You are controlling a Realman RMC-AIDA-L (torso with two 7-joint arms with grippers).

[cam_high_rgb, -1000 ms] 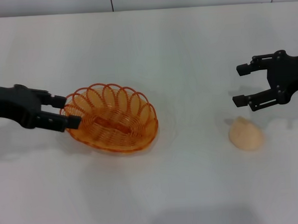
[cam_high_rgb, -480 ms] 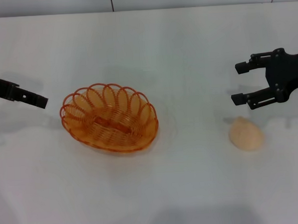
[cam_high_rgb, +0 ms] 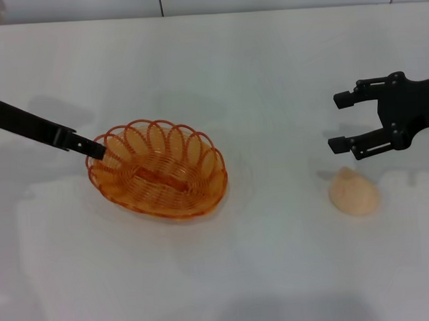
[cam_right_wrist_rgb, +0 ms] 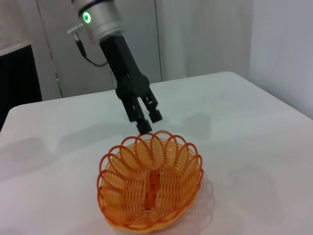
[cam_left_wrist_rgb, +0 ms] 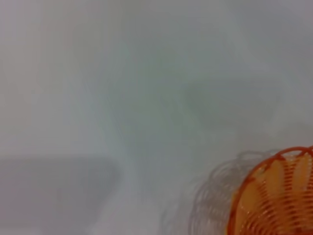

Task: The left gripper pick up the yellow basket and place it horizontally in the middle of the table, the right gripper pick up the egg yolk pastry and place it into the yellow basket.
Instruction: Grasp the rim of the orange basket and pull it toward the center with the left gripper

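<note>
Now the left gripper (cam_high_rgb: 97, 149) is reaching down to the basket (cam_high_rgb: 157, 171), jaws open just above its rim; placement isn't done yet. Right gripper (cam_high_rgb: 344, 122), jaws wide, hovers beside the pastry (cam_high_rgb: 353, 191).

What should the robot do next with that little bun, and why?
Probably lower the right gripper onto the egg yolk pastry and close on it. That gripper hangs open just behind the pastry, not touching it. The yellow basket already sits upright on the table, and the left gripper is just above its rim, not holding it.
</note>
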